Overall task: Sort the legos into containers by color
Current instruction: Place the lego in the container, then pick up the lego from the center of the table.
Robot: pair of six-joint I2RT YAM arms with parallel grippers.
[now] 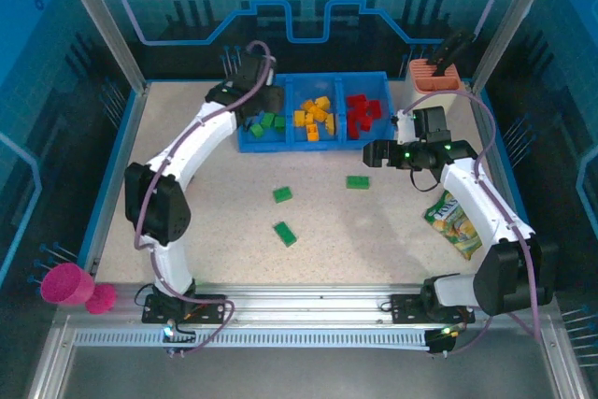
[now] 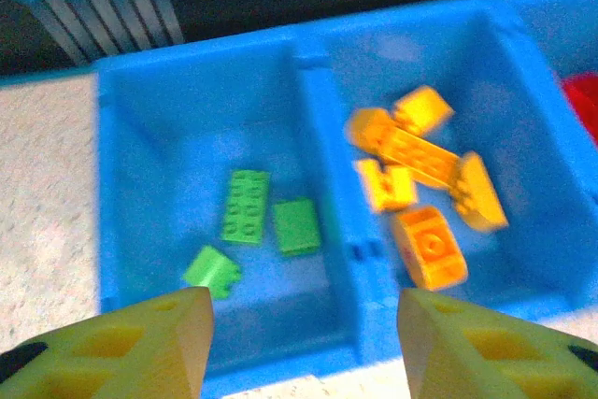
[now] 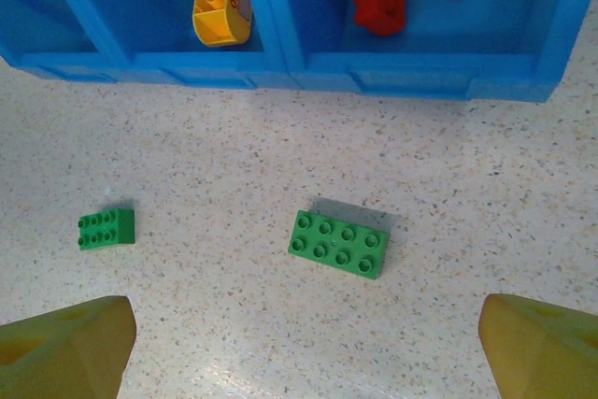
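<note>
The blue bin tray (image 1: 280,145) stands at the back centre with three compartments. Green legos (image 1: 266,123) lie in its left one, orange-yellow legos (image 1: 315,117) in the middle, red legos (image 1: 364,111) in the right. My left gripper (image 1: 264,105) hovers over the left compartment, open and empty (image 2: 304,348), above three green bricks (image 2: 245,206). Three more green legos lie on the table: one (image 1: 357,181) near the tray, one (image 1: 282,194) in the middle, one (image 1: 285,234) closer to me. My right gripper (image 1: 374,153) hangs open (image 3: 304,348) above the eight-stud green brick (image 3: 337,244).
A peach holder with black handles (image 1: 433,75) stands right of the tray. A snack packet (image 1: 453,223) lies on the table under the right arm. A pink cup (image 1: 67,284) sits outside the left wall. A small green brick (image 3: 106,229) lies left of the right gripper.
</note>
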